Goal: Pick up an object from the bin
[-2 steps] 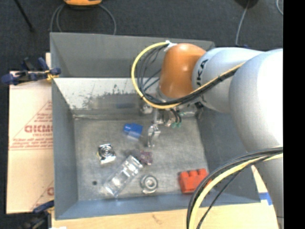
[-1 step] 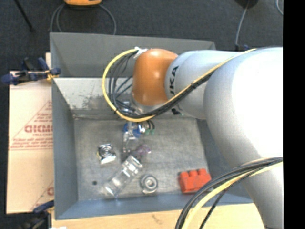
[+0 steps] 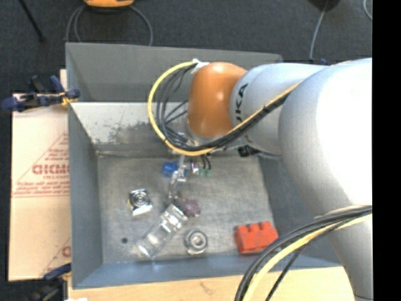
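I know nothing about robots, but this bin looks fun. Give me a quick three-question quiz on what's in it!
1. True or false: the orange-red block lies at the lower right of the bin in the camera view.
2. Fill in: the small thing just above the round metal piece is ___ in colour.
3. Which lies nearest the gripper? A) small blue thing B) orange-red block C) round metal piece
Key: 1 true; 2 purple; 3 A.

Orange-red block, grey bin
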You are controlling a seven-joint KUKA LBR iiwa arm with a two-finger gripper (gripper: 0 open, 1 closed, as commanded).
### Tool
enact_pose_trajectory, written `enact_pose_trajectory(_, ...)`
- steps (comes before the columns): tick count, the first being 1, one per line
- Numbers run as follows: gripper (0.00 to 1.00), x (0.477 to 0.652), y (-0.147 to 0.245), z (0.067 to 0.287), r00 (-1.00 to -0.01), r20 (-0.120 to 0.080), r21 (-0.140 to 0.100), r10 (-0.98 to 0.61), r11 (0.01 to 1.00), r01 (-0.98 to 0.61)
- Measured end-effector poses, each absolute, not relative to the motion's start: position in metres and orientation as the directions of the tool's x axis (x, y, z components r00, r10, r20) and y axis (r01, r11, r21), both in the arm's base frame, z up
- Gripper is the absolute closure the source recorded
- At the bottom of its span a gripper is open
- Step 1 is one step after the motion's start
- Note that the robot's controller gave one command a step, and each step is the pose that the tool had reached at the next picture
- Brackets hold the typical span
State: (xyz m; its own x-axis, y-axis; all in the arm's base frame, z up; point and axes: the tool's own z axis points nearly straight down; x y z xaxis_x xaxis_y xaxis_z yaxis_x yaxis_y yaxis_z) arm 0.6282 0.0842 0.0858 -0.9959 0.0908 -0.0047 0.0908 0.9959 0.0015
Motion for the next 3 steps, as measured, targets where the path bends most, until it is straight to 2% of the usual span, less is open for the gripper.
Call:
enact_pose_trajectory(1, 1.0, 0.628, 0.084, 0.085, -0.996, -0.004, -0.001, 0.087, 0.996, 0.087)
enact_pose_trajectory(2, 1.0, 0.636, 0.084, 0.196, -0.994, -0.013, 0.003, 0.105, 0.994, 0.105)
enact_pose_trajectory(3, 1.0, 0.643, 0.088, 0.237, -0.996, -0.011, 0.0, 0.087, 0.996, 0.087)
